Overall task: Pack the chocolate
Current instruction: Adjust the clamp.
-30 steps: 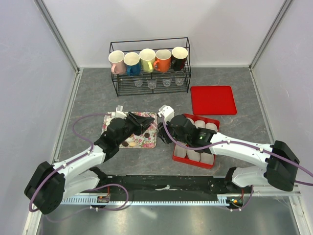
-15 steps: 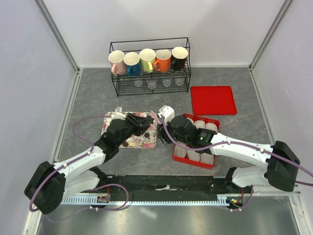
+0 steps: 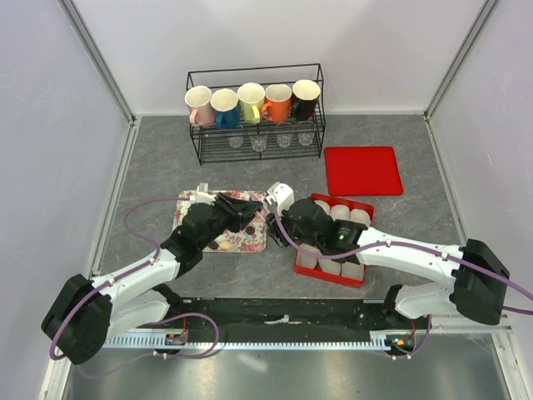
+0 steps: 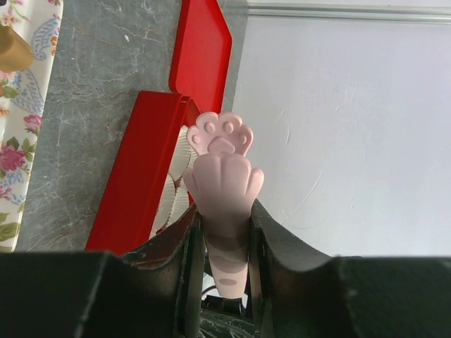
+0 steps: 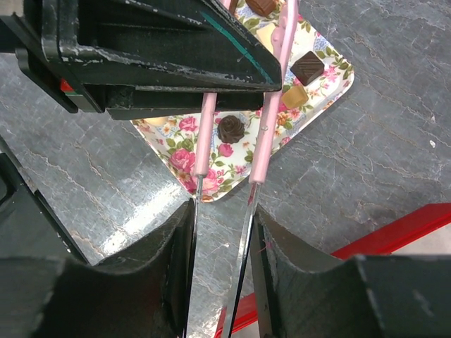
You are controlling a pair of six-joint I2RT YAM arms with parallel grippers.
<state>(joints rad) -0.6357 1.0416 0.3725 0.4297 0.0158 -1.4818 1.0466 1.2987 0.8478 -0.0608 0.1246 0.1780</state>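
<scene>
At the left, the flowered tray carried the chocolate, loose pieces scattered on its printed surface, below and just beyond the left gripper. That gripper was clamped on a pair of pink tongs, whose paw-shaped end showed past its fingers in the left wrist view. In the right wrist view the two arms of the tongs stood apart above the tray's near corner. One piece lay on the tray and showed between them, touched by neither. The other pieces lay on both sides of the tongs and, farther up the tray, between the arms. The nearest piece between the arms was dark brown and moulded like a rosette. The rest were a dark flat-topped square, a tan block, a cream piece and a brown one cut off by the frame edge. Just right of the tray, the right gripper hung over the grey table. Its jaws were apart, with the tongs' metal handle end between them, each arm close along a finger. Whether they pressed on the handle could not be told. Farther right stood the red box of white paper cups, and the red lid lay flat beyond it.
</scene>
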